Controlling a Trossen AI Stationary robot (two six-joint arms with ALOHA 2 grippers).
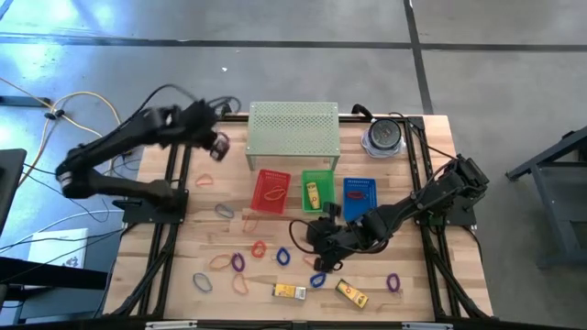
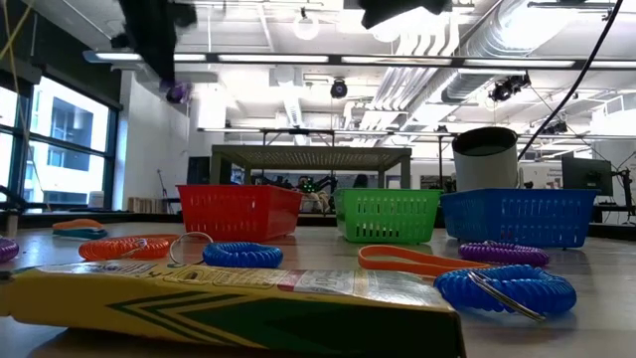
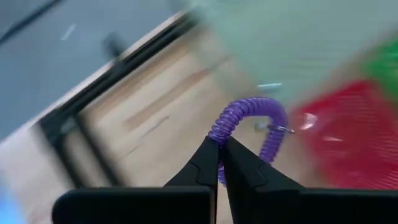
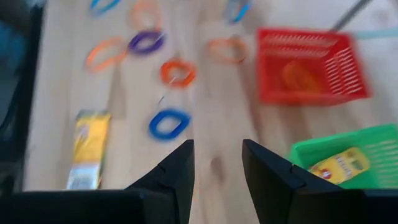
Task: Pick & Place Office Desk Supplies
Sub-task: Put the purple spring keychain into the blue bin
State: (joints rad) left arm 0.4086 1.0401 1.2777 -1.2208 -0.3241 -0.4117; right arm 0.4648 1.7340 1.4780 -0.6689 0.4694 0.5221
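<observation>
My left gripper point(image 1: 218, 144) is raised over the table's far left part, left of the red basket point(image 1: 271, 191), and is shut on a purple coiled loop point(image 3: 249, 118). In the low view that loop point(image 2: 177, 94) hangs high above the table. My right gripper point(image 1: 318, 229) is open and touches nothing, hovering in front of the green basket point(image 1: 317, 190). In its wrist view the fingers point(image 4: 216, 149) point toward a blue loop point(image 4: 169, 124) lying flat on the wood. Several coloured loops and two yellow boxes point(image 1: 289, 291) point(image 1: 351, 293) lie on the near part. My left gripper pinches the purple coiled loop between its two fingers point(image 3: 205, 163), on one stretch of the coil point(image 3: 219, 134). The rest of the loop arches beyond the fingertips. It is lifted clear of the table.
A blue basket point(image 1: 359, 194) stands right of the green one, which holds a yellow box point(image 4: 341, 163). The red basket holds an orange loop point(image 4: 297, 73). A perforated shelf point(image 1: 293, 136) and a round container point(image 1: 383, 136) stand at the far edge.
</observation>
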